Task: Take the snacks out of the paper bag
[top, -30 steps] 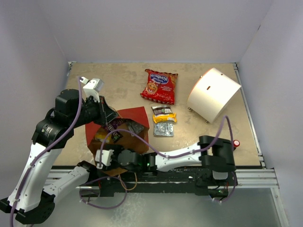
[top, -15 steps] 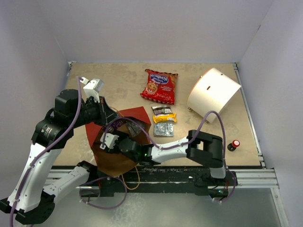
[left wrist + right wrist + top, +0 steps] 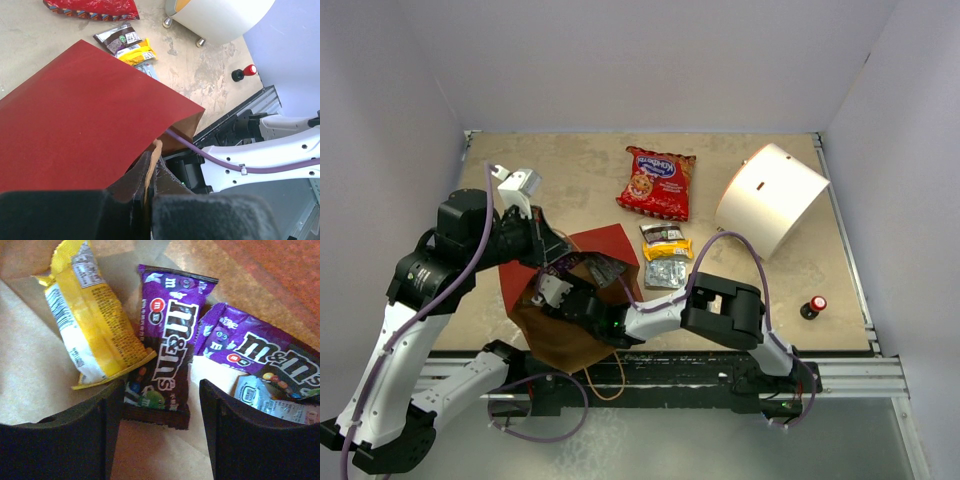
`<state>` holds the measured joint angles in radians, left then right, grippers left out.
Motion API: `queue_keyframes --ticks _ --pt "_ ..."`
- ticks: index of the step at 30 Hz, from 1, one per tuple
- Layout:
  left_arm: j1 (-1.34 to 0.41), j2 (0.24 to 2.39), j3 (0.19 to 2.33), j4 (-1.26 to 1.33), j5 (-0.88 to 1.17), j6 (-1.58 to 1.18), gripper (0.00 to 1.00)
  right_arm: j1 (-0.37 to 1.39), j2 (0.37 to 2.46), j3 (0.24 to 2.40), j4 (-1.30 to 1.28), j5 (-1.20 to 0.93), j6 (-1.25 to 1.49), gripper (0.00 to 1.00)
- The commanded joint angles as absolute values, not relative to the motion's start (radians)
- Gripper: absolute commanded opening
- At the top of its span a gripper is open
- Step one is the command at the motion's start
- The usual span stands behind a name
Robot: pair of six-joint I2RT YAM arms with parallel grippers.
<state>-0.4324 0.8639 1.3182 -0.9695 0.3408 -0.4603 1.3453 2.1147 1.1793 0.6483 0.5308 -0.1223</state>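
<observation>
1. The left gripper (image 3: 150,175) is clamped on the cord handle of the paper bag (image 3: 85,115), holding its mouth up near the table's front-left.
2. The right gripper (image 3: 161,402) is inside the bag. Its jaws are spread and straddle the lower end of a purple M&M's packet (image 3: 167,355) without pinching it.
3. A yellow snack packet (image 3: 90,320) touches that packet's left edge, and a second purple M&M's packet (image 3: 260,352) lies to its right. A small pale pack (image 3: 260,397) beneath may be foil, but it is half hidden.
4. Already out on the table are the red cookie bag (image 3: 658,182), a dark candy packet (image 3: 666,238), a yellow one and a silver foil pack (image 3: 665,272).
5. Risk: closing here could also catch the yellow packet's corner or the bag's paper floor, which would drag the bag along.
6. Risk: the slick wrapper, gripped by its end, may slip free at the mouth. If the thin handle tears, the bag collapses onto the right arm.
</observation>
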Motion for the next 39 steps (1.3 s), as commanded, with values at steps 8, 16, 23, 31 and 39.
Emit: queue_keyframes --ticks 8,16,23,31,39 --pt "-0.436 0.843 1.352 -0.96 0.358 -0.462 0.0 1.288 2.184 1.309 0.601 0.553 -0.1 0.67" --pt "-0.436 0.828 1.352 -0.988 0.319 -0.465 0.0 1.241 2.247 1.391 0.549 0.491 -0.125 0.58" --pt "-0.436 0.801 1.322 -0.997 0.214 -0.49 0.0 1.239 2.199 1.369 0.586 0.404 -0.189 0.23" --pt "-0.435 0.771 1.279 -0.976 0.096 -0.537 0.0 1.241 2.067 1.304 0.599 0.354 -0.207 0.13" --pt "-0.435 0.783 1.271 -0.928 0.085 -0.559 0.0 1.246 1.903 1.201 0.524 0.292 -0.157 0.09"
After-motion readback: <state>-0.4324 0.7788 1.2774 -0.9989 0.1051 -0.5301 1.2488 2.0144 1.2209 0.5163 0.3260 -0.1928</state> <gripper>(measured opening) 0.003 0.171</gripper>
